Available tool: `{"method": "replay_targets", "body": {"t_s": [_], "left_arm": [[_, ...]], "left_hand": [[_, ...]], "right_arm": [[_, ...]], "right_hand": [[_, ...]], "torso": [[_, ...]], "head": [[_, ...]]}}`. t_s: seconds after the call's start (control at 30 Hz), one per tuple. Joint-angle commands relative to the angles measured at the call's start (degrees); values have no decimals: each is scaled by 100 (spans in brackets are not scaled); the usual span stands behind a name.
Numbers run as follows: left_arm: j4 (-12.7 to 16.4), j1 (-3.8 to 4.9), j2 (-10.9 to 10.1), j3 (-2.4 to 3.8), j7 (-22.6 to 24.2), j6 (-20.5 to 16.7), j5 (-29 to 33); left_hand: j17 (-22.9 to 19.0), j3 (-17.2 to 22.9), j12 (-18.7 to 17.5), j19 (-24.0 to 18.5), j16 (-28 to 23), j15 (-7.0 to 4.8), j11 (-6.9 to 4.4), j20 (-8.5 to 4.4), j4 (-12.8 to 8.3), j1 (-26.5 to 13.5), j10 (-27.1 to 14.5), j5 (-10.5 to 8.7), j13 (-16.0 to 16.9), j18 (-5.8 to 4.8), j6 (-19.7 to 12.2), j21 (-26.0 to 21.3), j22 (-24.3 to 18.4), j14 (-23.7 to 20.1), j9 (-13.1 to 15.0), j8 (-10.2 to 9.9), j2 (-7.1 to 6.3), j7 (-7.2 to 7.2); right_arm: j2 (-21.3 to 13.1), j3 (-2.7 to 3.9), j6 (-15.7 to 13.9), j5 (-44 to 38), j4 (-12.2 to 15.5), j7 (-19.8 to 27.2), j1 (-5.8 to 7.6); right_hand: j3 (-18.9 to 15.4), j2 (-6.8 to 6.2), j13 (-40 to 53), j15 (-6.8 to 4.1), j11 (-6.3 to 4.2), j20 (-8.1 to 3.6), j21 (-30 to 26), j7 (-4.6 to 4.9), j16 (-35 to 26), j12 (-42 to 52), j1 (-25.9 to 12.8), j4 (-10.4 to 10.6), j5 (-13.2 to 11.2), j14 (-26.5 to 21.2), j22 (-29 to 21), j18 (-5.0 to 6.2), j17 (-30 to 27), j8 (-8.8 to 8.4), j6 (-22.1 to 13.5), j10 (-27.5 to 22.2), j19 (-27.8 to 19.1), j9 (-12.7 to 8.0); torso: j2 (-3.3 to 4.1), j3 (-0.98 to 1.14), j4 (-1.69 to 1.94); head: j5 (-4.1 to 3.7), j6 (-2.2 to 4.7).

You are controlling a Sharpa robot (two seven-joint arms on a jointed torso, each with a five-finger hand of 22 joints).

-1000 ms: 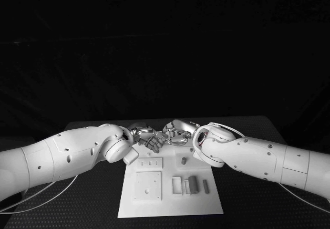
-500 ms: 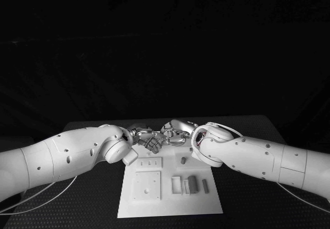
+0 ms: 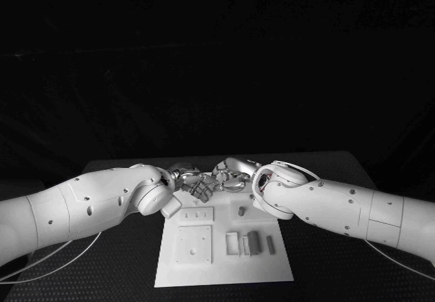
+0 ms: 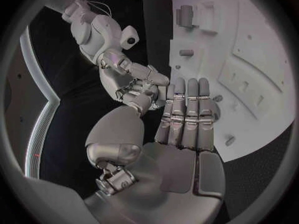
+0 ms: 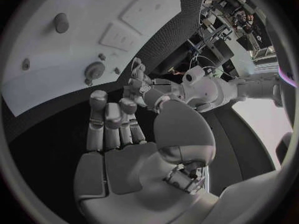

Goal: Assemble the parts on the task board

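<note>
At the board's (image 3: 227, 264) far edge both hands, left (image 3: 198, 184) and right (image 3: 233, 175), meet; grip unclear, apparently passing or mating a part, next needing alignment

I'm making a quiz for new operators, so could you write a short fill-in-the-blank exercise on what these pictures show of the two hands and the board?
1. The task board is a plate of ____ colour.
2. The left hand and the right hand meet at the board's ____ edge, away from the robot.
3. The table under the board is ____ in colour.
4. The grey parts stand in a row on the board's ____ half, nearer the right arm.

Missing words: white; far; black; right
</note>
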Motion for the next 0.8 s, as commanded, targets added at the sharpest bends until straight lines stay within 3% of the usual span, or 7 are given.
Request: {"method": "replay_targets", "body": {"t_s": [0.03,0.37,0.6,0.67,0.8], "left_arm": [[17,8,31,18,146,140,-34],[-1,-6,35,17,151,136,-57],[-5,-19,35,17,144,198,-195],[-10,-24,31,17,143,219,-232],[-22,-25,22,17,122,266,-318]], "left_hand": [[60,33,49,31,52,-12,-23,-56,-31,-7,77,2,43,-110,105,-14,20,78,24,50,75,-24],[247,73,127,85,110,-66,-84,-129,-49,-78,189,1,207,-165,222,5,81,154,118,103,150,-65],[498,51,269,145,201,-129,-159,-204,-59,-155,293,-1,493,-199,305,42,173,246,326,208,243,-92],[614,23,349,171,258,-162,-195,-234,-58,-187,332,-2,633,-206,335,66,217,292,441,273,288,-106],[923,-19,569,177,330,-202,-240,-286,-100,-234,213,-1,1211,-221,245,134,397,286,889,409,376,-132]], "right_arm": [[25,-10,190,-59,13,65,-15],[37,-17,284,-20,13,123,-21],[34,-20,276,-18,8,122,-26],[29,-20,278,-16,7,124,-27],[23,-21,274,-8,11,127,-27]], "right_hand": [[11,-9,-6,-48,-224,-29,17,-107,14,25,-58,-23,38,3,82,89,-5,4,1213,-258,51,3],[12,-9,-6,-50,-225,-30,15,-107,12,24,-61,-23,38,4,81,89,-6,4,1213,-257,52,6],[13,-8,-5,-50,-225,-31,14,-108,11,23,-64,-23,38,5,81,89,-6,4,1213,-256,53,8],[13,-8,-5,-50,-225,-31,14,-108,11,23,-65,-22,38,5,81,89,-6,4,1213,-256,53,8],[14,-9,-5,-51,-225,-32,13,-108,11,23,-66,-23,38,6,80,89,-6,4,1212,-255,53,9]], "torso": [[5,2,-4],[8,1,5],[11,3,-2],[11,3,-2],[13,5,-1]], "head": [[-11,-5],[-31,-13],[-28,-19],[-29,-20],[-33,-19]]}}
